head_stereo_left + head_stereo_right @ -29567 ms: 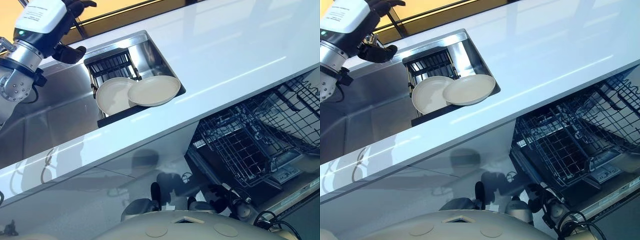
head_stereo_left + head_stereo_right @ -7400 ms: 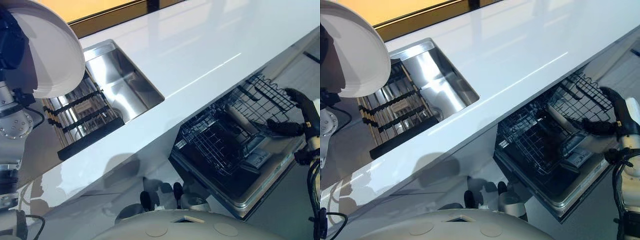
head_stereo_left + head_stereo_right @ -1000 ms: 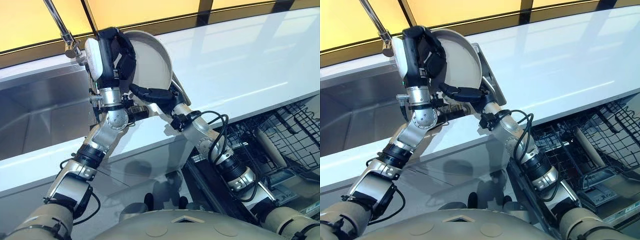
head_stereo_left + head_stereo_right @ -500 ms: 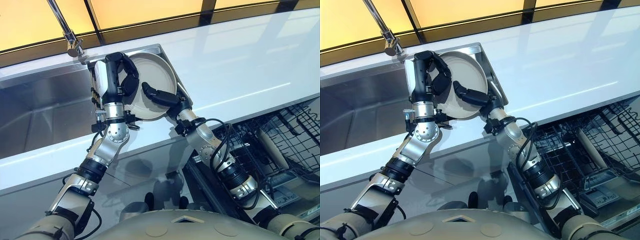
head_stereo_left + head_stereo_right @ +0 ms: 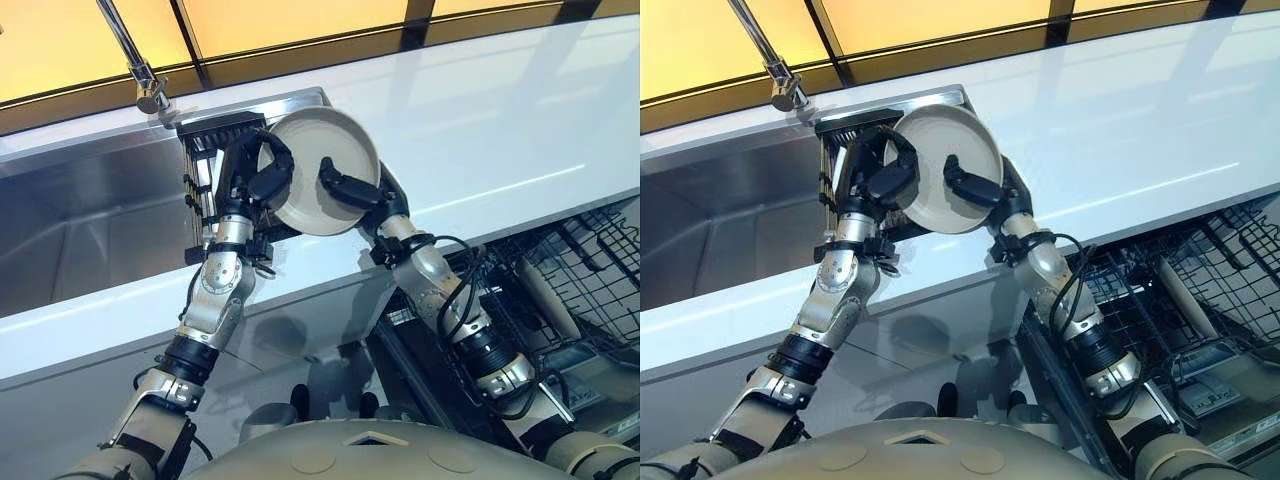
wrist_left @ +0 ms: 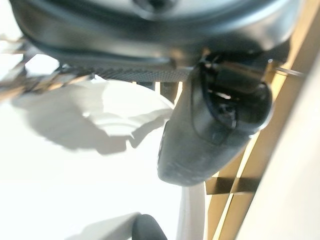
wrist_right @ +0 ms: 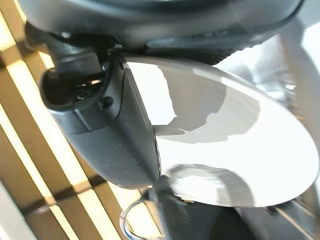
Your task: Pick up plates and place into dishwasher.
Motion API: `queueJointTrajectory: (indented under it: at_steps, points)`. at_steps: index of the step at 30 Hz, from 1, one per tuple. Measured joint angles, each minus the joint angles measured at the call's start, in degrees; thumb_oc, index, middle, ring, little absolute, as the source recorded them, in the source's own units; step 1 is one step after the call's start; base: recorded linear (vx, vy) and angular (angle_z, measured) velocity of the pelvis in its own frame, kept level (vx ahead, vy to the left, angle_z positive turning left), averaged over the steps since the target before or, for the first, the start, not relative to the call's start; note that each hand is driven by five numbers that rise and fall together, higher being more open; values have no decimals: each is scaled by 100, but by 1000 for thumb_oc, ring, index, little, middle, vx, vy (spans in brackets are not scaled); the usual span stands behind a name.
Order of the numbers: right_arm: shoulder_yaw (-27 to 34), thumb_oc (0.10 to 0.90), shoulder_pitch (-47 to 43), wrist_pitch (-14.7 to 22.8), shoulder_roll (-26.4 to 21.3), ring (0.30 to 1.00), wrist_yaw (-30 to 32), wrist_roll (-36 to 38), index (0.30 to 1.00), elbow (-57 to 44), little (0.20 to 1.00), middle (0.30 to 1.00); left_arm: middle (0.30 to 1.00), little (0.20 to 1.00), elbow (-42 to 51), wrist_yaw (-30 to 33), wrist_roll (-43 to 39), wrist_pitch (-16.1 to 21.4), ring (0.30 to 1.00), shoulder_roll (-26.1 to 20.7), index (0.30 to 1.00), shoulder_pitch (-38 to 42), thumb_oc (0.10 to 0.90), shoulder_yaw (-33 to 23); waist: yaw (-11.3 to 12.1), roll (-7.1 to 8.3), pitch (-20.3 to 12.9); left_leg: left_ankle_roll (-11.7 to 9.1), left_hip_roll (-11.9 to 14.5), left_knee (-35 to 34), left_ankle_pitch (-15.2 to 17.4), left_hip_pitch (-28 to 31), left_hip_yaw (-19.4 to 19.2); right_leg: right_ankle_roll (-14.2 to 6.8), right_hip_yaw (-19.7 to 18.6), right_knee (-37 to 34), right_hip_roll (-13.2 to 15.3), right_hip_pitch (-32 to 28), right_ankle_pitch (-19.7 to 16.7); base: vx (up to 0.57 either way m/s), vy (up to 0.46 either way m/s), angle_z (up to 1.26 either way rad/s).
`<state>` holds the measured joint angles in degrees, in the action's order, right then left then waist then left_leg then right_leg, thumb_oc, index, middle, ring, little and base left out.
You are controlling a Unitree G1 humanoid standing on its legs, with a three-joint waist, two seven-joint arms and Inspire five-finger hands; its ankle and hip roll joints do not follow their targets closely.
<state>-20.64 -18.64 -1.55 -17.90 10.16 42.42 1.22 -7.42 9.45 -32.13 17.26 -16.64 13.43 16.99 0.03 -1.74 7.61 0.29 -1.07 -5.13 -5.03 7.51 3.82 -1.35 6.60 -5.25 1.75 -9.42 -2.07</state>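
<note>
The plate [image 5: 318, 170] hangs between the two hands, tilted on edge just above the dark rack [image 5: 215, 135] at the sink's [image 5: 80, 220] end. The left hand [image 5: 255, 175] curls its fingers over the rim on its own side; the right hand [image 5: 345, 190] pinches the opposite rim, thumb lying across the face. The plate looks stiff, glazed and probably slick — likely to chip if it knocks the steel. The rim seems the safest hold, thumb on the face and fingers behind. The dishwasher basket [image 5: 560, 290] lies well off beyond the right hand, below the counter [image 5: 500, 110].
</note>
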Motion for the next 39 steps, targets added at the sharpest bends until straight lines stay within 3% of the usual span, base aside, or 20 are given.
queueJointTrajectory:
  at_steps: [5,10,15,20,27,32,39]
  points:
    - [358,100,-383,86,-281,300,275,-322,300,-85,200,300,900,900,399,-229,-268,-139,900,-271,900,95,800,-115,-23,-4,0,1,1,1,-2,-6,12,0,4,0,0,5,-1,-40,-7,0]
    - [1007,100,-1073,420,-641,300,852,-1160,300,-89,200,300,900,900,450,88,-138,-305,900,-838,900,571,800,-694,-13,-28,13,-1,-2,-10,-1,-23,39,0,27,-1,-5,8,1,-49,-7,3]
    - [1916,100,-1176,832,-1466,300,1536,-3177,300,-88,200,300,900,900,450,262,-79,-367,900,-1134,900,664,800,-1563,9,-30,16,2,-18,1,-1,-53,89,-5,25,-1,6,18,4,-59,7,6]
    - [3191,100,-405,1053,-1958,300,1659,-4767,300,-89,200,300,900,900,481,123,111,-370,900,-1180,900,435,800,-2349,-42,-28,18,16,-17,-18,22,-49,35,-4,-33,-1,10,33,14,-30,36,-5]
    - [4244,100,1534,1062,-1852,300,1056,-5034,300,11,200,300,900,900,499,-51,512,-370,900,-1325,900,-305,800,-3092,-250,-39,26,59,-3,-26,120,-29,-264,-17,-316,-1,42,153,45,-27,62,-21]
    - [4314,100,2147,1266,-1524,300,707,-5067,300,-20,200,300,900,900,501,-102,494,-355,900,-1348,900,-477,800,-3385,-637,-90,53,67,-5,-27,186,32,-507,4,-528,0,48,180,22,-60,69,-25]
    - [4311,100,2801,1445,-1436,300,324,-5451,300,-390,200,300,900,900,511,-205,477,-338,900,-1329,900,-972,800,-3448,-859,-141,80,93,7,-29,335,118,-895,-26,-819,0,40,267,1,-47,89,-29]
